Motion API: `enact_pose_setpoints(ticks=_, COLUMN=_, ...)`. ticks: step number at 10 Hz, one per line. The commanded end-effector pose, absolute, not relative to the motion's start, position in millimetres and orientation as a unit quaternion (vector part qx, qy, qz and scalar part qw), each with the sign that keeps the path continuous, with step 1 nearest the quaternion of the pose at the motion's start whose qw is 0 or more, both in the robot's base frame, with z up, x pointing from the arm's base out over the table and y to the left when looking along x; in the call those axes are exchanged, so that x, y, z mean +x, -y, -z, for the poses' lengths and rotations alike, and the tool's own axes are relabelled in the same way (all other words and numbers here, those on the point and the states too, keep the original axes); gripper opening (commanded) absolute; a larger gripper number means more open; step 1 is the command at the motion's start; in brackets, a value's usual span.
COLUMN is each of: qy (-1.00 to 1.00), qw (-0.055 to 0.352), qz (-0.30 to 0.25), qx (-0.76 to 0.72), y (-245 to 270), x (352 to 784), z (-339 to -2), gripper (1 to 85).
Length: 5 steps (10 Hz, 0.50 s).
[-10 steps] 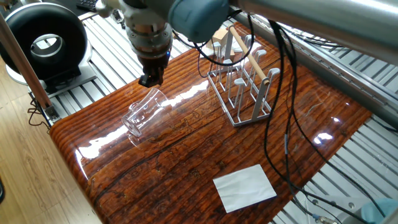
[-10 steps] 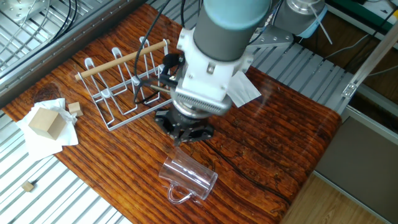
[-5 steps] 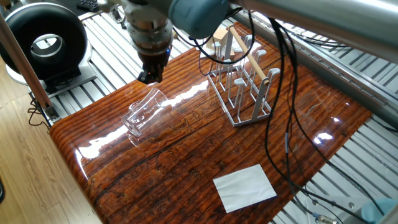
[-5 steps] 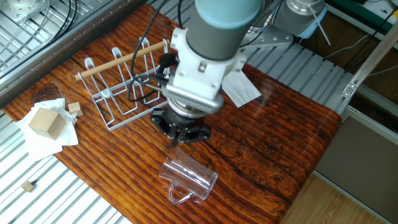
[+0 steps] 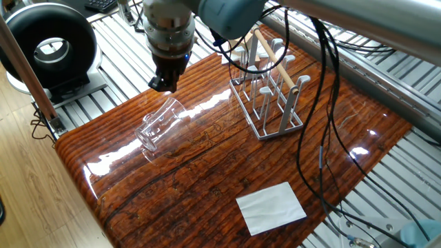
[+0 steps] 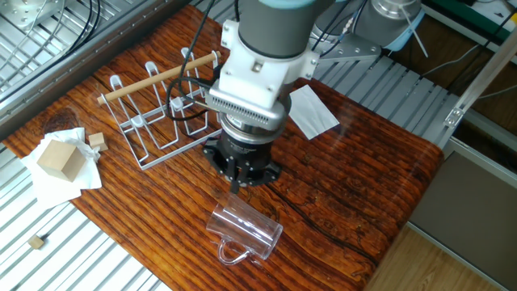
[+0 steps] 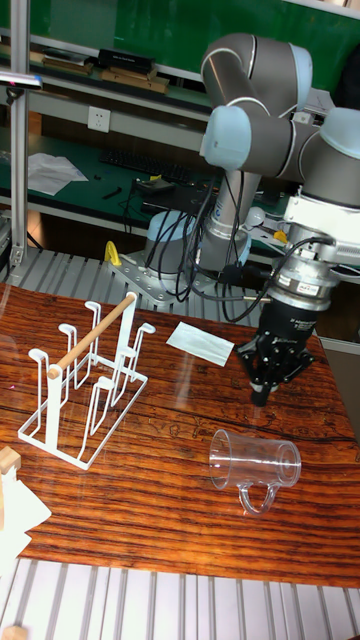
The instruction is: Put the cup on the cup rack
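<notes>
A clear glass cup (image 5: pixel 160 124) with a handle lies on its side on the wooden table, also seen as the cup (image 6: pixel 246 230) and the cup (image 7: pixel 255 462). My gripper (image 5: pixel 164 84) hangs just above and behind it, fingers pointing down and pressed together with nothing between them; it shows as the gripper (image 6: pixel 236 183) and the gripper (image 7: pixel 261 392). The cup rack (image 5: pixel 270 93), grey wire with upright pegs and a light wooden rod, stands apart from the cup; in the other two views it is the cup rack (image 6: pixel 157 109) and the cup rack (image 7: pixel 88 385). Its pegs are bare.
A white paper sheet (image 5: pixel 271 207) lies near a table edge. A wooden block (image 6: pixel 58 158) on crumpled paper sits beyond the rack, with small cubes nearby. A black round device (image 5: pixel 48 41) stands off the table. Black cables (image 5: pixel 310 124) hang from the arm over the table.
The gripper has risen slightly and shifted a little away from the cup. The cup and the rack have not moved.
</notes>
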State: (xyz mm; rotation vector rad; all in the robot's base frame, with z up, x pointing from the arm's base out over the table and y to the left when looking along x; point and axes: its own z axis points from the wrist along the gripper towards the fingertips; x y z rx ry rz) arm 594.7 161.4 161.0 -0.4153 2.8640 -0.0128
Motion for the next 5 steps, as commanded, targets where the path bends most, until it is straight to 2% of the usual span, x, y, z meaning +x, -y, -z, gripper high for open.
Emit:
enact_pose_setpoints(ticks=1, qy=-0.981, qw=0.143, qz=-0.026, qx=-0.128, y=-175.3, x=601.2, z=-166.6, gripper=1.0)
enact_pose_setpoints(ticks=5, qy=-0.979, qw=0.159, qz=-0.025, qx=-0.124, y=-175.5, x=609.6, z=-169.2, gripper=1.0)
